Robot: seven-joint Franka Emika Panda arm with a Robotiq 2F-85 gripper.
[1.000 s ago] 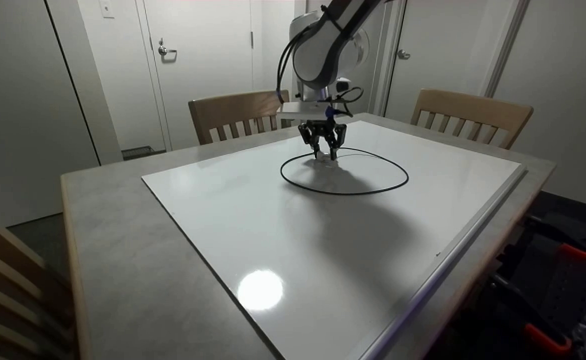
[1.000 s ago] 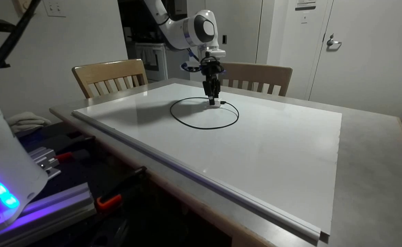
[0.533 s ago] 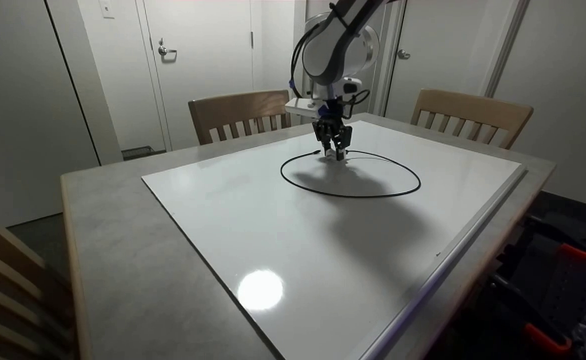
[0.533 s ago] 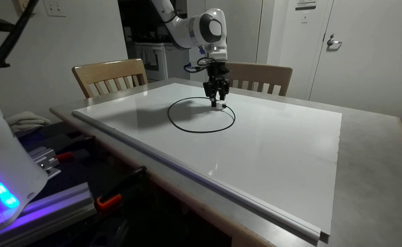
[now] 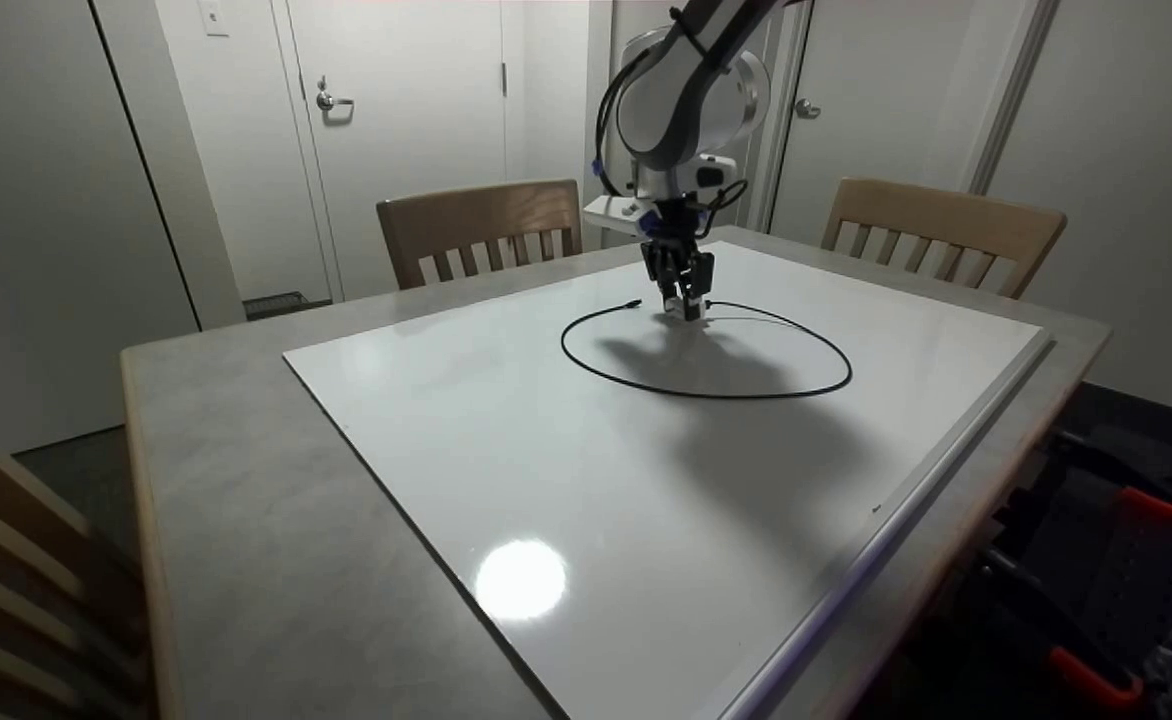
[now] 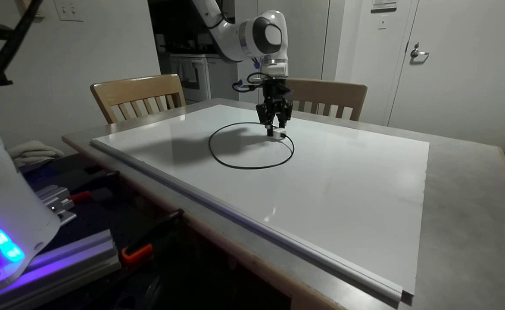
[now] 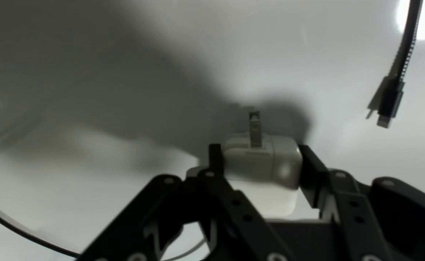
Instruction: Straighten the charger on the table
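The charger is a thin black cable [image 5: 746, 397] with a white plug block [image 7: 259, 166]. My gripper [image 7: 262, 161] is shut on the block, one finger on each side, and a metal prong points up the wrist view. In both exterior views the cable lies in a wide, almost complete loop on the glossy white top of the table [image 5: 426, 400]. One cable end enters the block [image 6: 279, 133]. The loose black plug end [image 7: 391, 99] lies apart from the fingers, to their right in the wrist view. Whether the block touches the table I cannot tell.
Wooden chairs stand behind the table, at its back left [image 5: 486, 225] and back right [image 5: 946, 230]. A raised pale rail [image 6: 252, 215] runs along one edge of the white top. Orange-tipped clamps [image 6: 137, 254] and the robot base [image 6: 11, 206] sit beside that edge.
Gripper and block have shifted to the right in both exterior views. The cable loop has stretched with them, and a gap now shows between the block and the loose plug end.
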